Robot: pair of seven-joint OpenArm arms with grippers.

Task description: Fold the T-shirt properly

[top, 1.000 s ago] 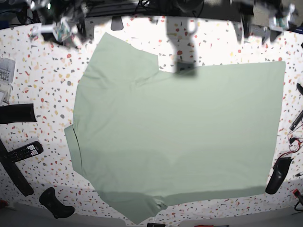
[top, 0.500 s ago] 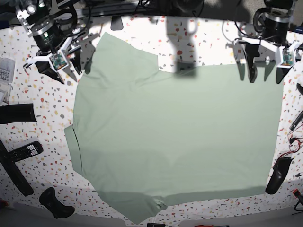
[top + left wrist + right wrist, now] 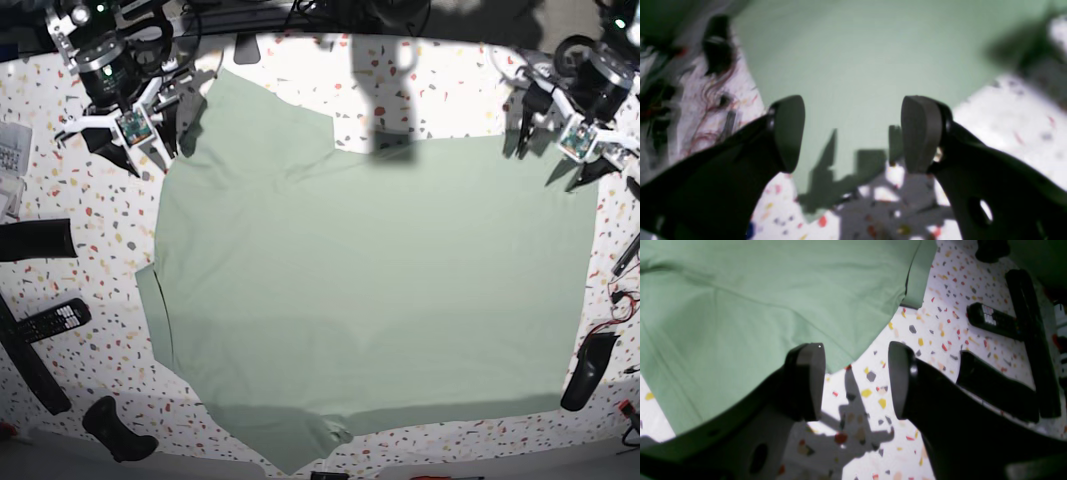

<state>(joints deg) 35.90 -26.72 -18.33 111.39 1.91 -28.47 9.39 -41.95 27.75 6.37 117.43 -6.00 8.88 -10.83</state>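
Lying flat on the speckled table [image 3: 90, 200], the shirt [image 3: 370, 290] covers most of it, one sleeve at the near edge, the other at the far side. Remote [image 3: 48, 320] sits off its edge, well apart. Far corners: right gripper [image 3: 123, 152] hovers just beside the shirt's edge, jaws wide, nothing held. Left gripper [image 3: 553, 152] hangs over the shirt's far corner (wrist view blurry), jaws wide too, empty.

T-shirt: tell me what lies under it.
The T-shirt lies spread flat on the speckled table, which shows around its edges. Anything else beneath the cloth is hidden.
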